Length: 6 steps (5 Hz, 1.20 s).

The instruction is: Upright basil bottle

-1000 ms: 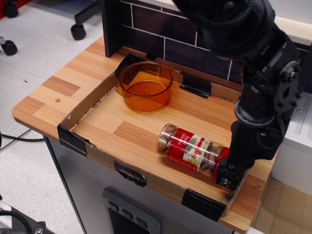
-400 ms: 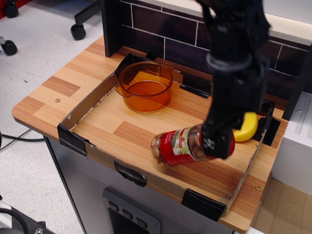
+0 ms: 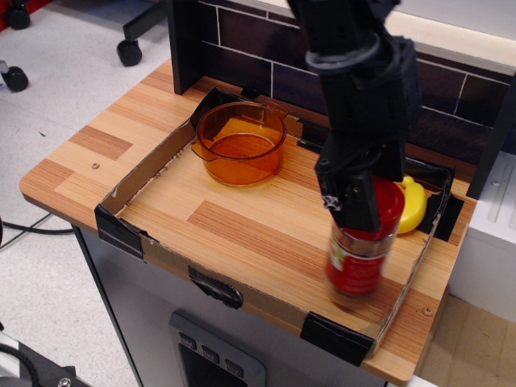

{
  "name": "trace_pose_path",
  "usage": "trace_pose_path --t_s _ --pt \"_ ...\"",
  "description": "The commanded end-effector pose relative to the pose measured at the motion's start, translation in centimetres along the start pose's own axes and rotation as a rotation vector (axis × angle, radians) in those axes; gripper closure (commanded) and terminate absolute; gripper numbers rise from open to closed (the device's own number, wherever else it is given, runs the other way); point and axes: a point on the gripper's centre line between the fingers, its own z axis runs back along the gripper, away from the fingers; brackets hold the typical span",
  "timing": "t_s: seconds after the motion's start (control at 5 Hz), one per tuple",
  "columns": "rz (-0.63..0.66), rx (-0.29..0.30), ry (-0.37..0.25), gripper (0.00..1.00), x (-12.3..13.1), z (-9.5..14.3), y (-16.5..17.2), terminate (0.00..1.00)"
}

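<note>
The basil bottle [image 3: 357, 260] stands almost upright near the tray's front right corner, red cap on top, its label blurred by motion. I cannot tell whether its base touches the wood. My gripper [image 3: 364, 208] comes down from above and is shut on the bottle's cap end; its black fingers cover part of the cap.
An orange transparent bowl [image 3: 240, 143] stands at the tray's back left. A small yellow banana [image 3: 414, 205] lies just behind the bottle on the right. Low cardboard walls [image 3: 141, 179] edge the wooden tray. A dark brick-pattern backboard [image 3: 242, 48] rises behind it.
The bottle lay on its side with my gripper at its cap end. It was lifted, swung round and now stands nearly upright further right. The banana has come into view.
</note>
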Motion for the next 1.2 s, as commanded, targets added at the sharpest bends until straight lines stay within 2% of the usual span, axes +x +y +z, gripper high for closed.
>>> trace_pose_path --t_s 0.0,0.2,0.4,0.6,0.8,1.0 --pt "0.0 0.06 -0.028 1.0 -2.9 1.6 0.7 0.0" --pt "0.006 0.053 0.021 0.0 -2.7 1.7 1.1 0.0" --pt "0.032 0.106 0.059 0.0 -1.6 4.1 1.8 0.0" --pt "0.069 0.113 0.05 0.0 -0.6 6.8 2.6 0.0" --pt "0.08 0.184 0.092 0.0 -0.1 8.5 3.2 0.0" --pt "0.08 0.184 0.092 0.0 -0.1 8.5 3.2 1.0"
